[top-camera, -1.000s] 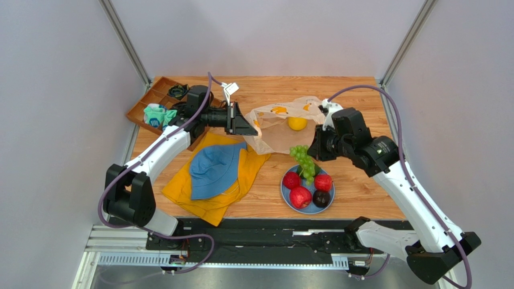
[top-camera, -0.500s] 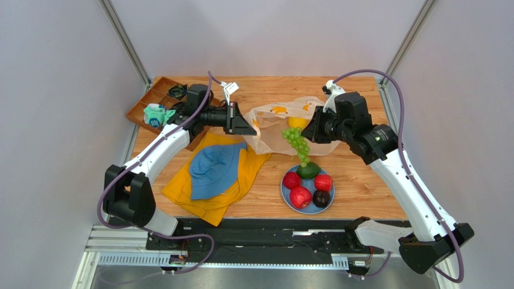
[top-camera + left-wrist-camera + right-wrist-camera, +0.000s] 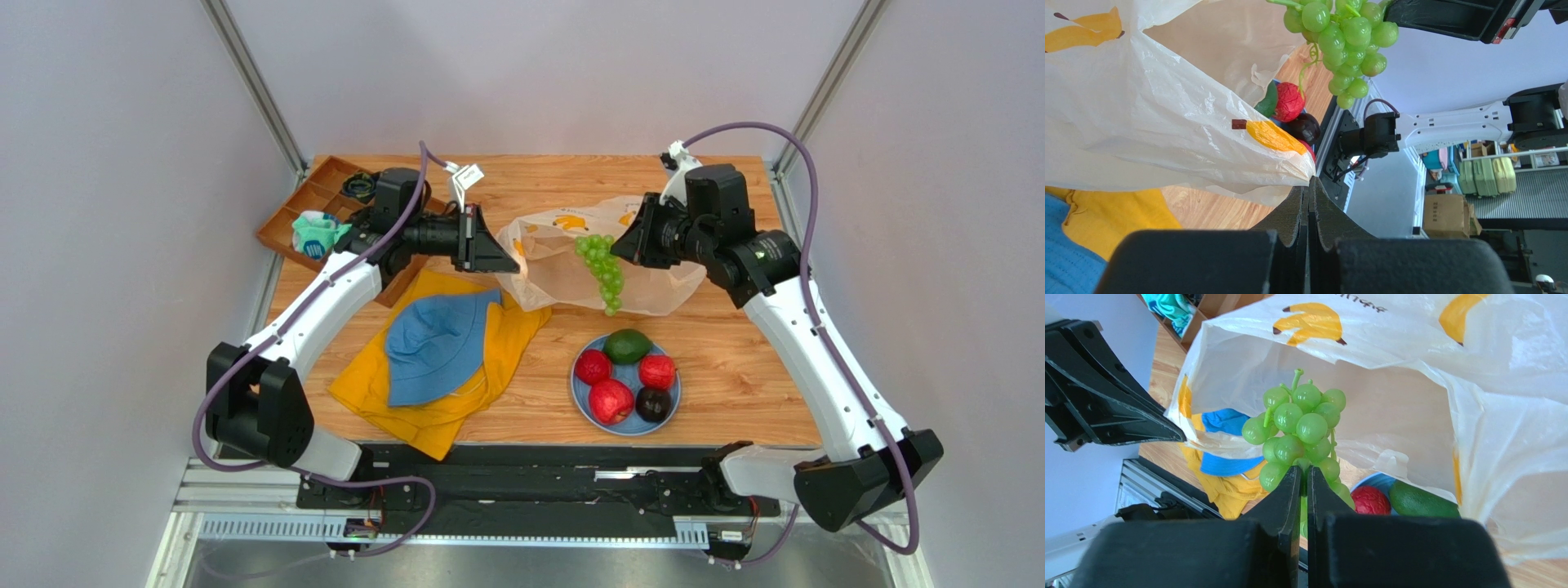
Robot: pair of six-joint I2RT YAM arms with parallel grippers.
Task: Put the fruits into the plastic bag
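Higher now, grape bunch (image 3: 600, 267) over wooden table (image 3: 736, 361), grey walls (image 3: 540, 74)

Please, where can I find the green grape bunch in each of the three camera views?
Top external: the grape bunch hangs right of centre, over the plastic bag.
Left wrist: at the top edge, right of centre.
Right wrist: in the middle, before the bag's opening.
Shared landmark: the plastic bag, printed with bananas.

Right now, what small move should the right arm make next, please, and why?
Probably ease the grape bunch further into the plastic bag before releasing. The right gripper holds it dangling just at the mouth, which the left gripper pinches open; letting go here might miss.
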